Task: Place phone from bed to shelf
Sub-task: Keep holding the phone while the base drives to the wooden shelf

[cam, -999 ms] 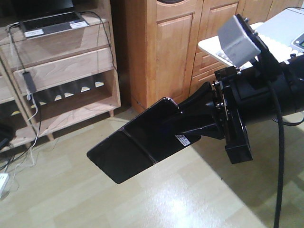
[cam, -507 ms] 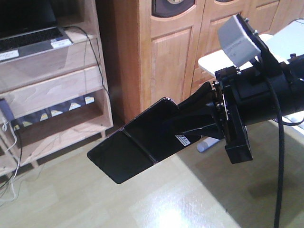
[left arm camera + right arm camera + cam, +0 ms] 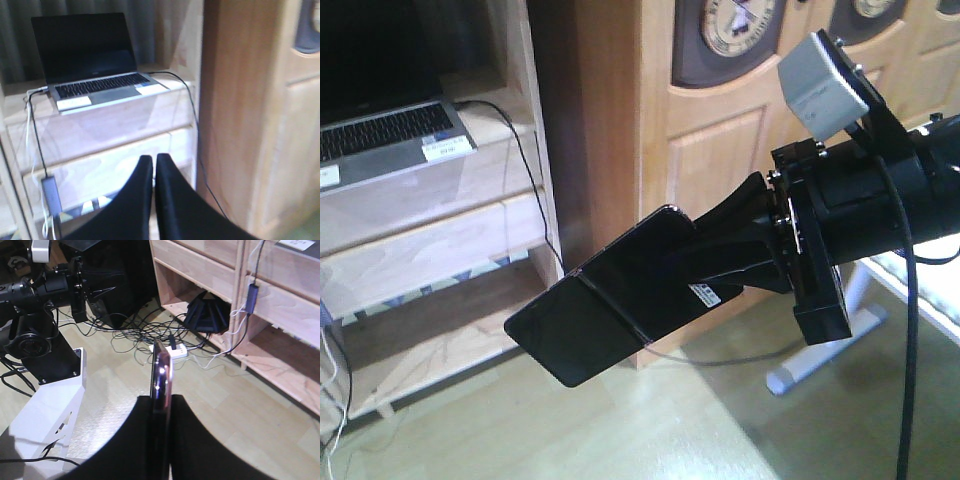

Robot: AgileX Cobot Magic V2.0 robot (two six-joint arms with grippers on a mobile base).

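Front-facing view shows your right gripper (image 3: 705, 265) clamped on the phone (image 3: 590, 320). The jaws pinch the end with the white sticker, so most of the black slab sticks out past the fingertips, slanting down and left in the air above the floor (image 3: 650, 440). That long overhang looks useful: it gives you a free end to lay on a board before the fingers get near the wood. The bed is in none of the views, so I judge the pick done and the carry under way.

The shelf (image 3: 430, 265) stands at the left. A laptop (image 3: 385, 140) takes up its upper board almost to the board's right edge, and a cable (image 3: 535, 200) drops over that edge. The lower boards look like the roomier choice.

From the right wrist you see the phone edge-on, centred between the fingers, so the pinch looks even. A glossy, thin slab held by one end could pivot, so go gently.

Your left gripper (image 3: 154, 160) has its fingers together on nothing and points at the shelf front below the laptop.
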